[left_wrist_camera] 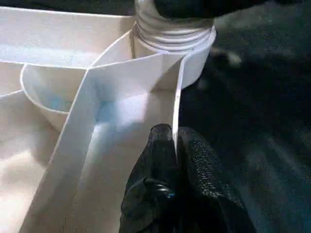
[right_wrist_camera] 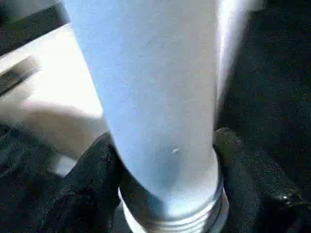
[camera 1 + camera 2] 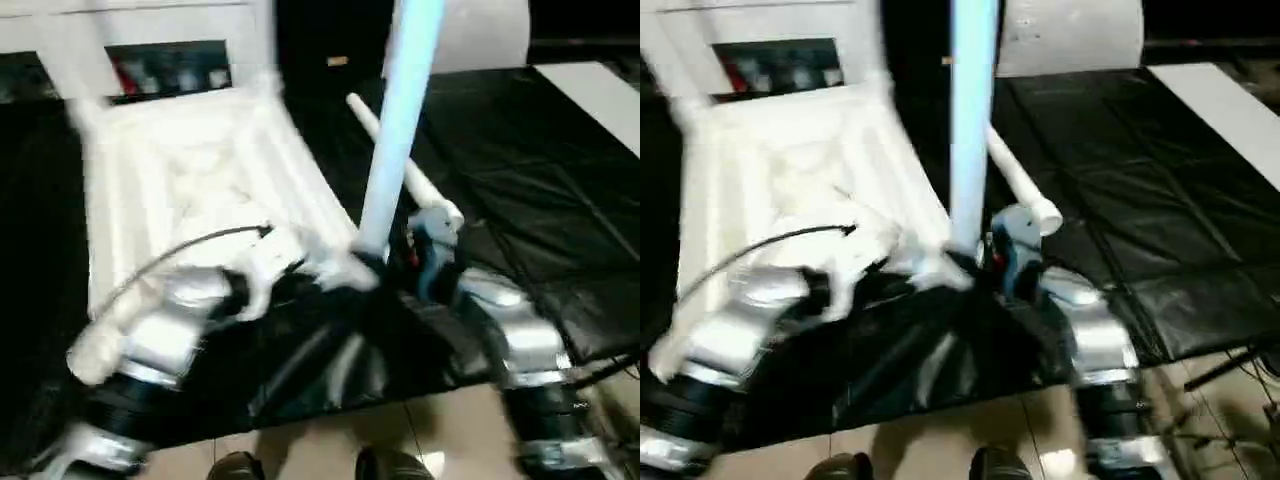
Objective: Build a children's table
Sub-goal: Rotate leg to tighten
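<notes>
Left gripper [image 1: 176, 141] pinched shut on a thin rib of the table top [image 3: 190, 190] (ribbed side up, left of frame). Right gripper [image 2: 165, 160] clamps an upright leg [image 3: 400, 120] near its threaded end, frame centre. Second leg [image 3: 400, 165] lies on black sheeting [image 3: 520, 180] behind.

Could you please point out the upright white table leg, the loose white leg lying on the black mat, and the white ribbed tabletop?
Upright white table leg [image 3: 398, 120], left eye view, mid-shaft.
Loose white leg [image 3: 420, 185], left eye view, lower shaft.
White ribbed tabletop [image 3: 190, 170], left eye view, underside.
</notes>
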